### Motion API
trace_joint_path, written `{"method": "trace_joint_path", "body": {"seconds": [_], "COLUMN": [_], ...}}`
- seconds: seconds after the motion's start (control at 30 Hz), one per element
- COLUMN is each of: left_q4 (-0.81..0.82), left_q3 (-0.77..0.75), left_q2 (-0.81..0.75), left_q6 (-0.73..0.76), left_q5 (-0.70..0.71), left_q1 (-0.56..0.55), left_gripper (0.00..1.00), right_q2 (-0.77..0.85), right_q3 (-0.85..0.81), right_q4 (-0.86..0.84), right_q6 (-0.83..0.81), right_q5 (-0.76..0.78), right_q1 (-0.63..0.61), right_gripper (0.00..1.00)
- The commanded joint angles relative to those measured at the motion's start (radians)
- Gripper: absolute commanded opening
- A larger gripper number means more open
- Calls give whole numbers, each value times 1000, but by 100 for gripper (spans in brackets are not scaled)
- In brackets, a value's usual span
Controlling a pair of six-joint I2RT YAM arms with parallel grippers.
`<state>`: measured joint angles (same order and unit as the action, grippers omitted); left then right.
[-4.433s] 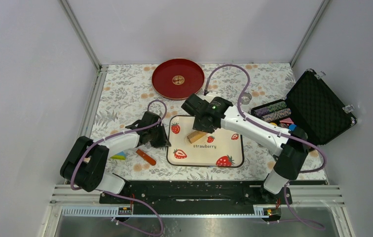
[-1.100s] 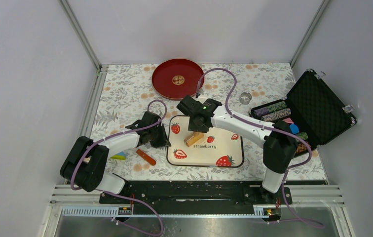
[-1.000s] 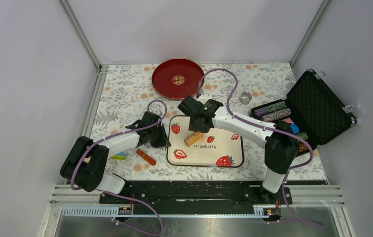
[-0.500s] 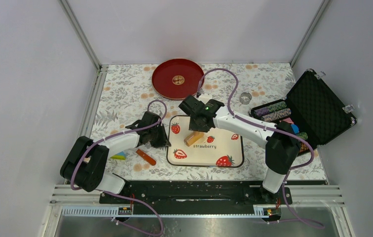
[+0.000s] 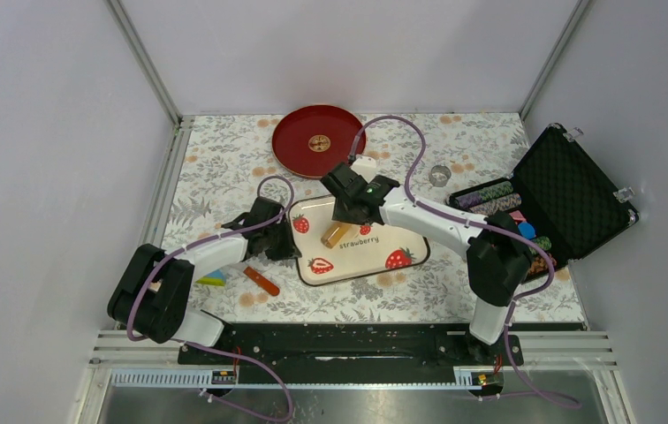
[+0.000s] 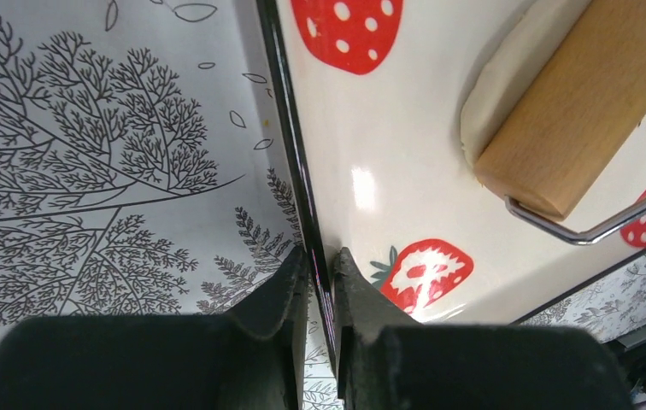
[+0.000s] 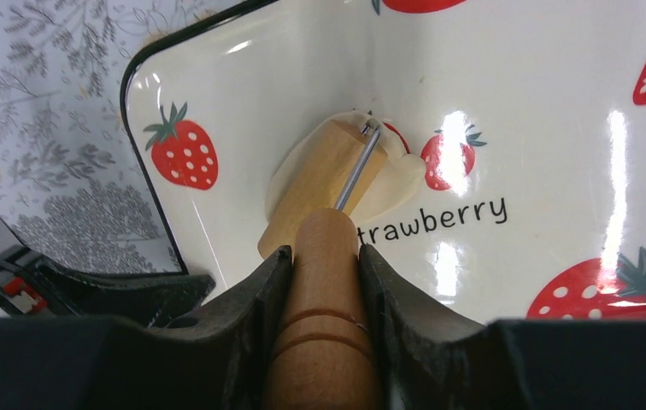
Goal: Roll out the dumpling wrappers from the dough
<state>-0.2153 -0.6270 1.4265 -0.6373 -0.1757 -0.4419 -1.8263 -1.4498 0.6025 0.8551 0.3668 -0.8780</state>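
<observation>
A pale cream dumpling wrapper (image 7: 398,181) lies flattened on the white strawberry tray (image 5: 373,262), mostly under the wooden roller (image 5: 334,235). It also shows in the left wrist view (image 6: 497,79) beside the roller drum (image 6: 578,109). My right gripper (image 7: 320,252) is shut on the roller's wooden handle (image 7: 323,333) and holds the drum (image 7: 318,184) on the dough near the tray's left end. My left gripper (image 6: 320,256) is shut on the tray's black left rim (image 6: 289,154). In the top view it (image 5: 283,244) sits at the tray's left edge.
A red plate (image 5: 295,146) with a small round mark at its middle stands behind the tray. An open black case (image 5: 578,199) with poker chips is at the right, with a small clear cup (image 5: 439,174) near it. An orange stick (image 5: 261,281) and a coloured wedge (image 5: 213,279) lie at the left.
The tray has shifted left and turned, its right end swinging towards the back. The roller and my right gripper moved left and back with it. My left gripper still pinches the rim.
</observation>
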Motion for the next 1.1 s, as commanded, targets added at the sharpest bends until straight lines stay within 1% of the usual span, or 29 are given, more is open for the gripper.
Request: {"method": "trace_joint_path", "body": {"seconds": [0.0,0.37,0.63,0.73,1.07], "left_q4": [-78,-77,-77,-77,-78], "left_q3": [18,17,16,16,16], "left_q2": [24,25,25,26,26], "left_q6": [31,31,33,32,32], "left_q5": [29,29,28,26,28], "left_q1": [-16,-17,-18,-17,-18], "left_gripper": [0,0,0,0,0], "right_q2": [-157,-154,-145,-163,-206], "right_q3": [109,117,135,128,135], "right_q4": [-71,-115,-220,-228,-254], "right_q6": [41,2,-111,-142,-135], "right_q5": [-136,-173,-253,-273,-293], "right_q1": [1,-4,-18,-20,-24], "right_gripper": [0,0,0,0,0]}}
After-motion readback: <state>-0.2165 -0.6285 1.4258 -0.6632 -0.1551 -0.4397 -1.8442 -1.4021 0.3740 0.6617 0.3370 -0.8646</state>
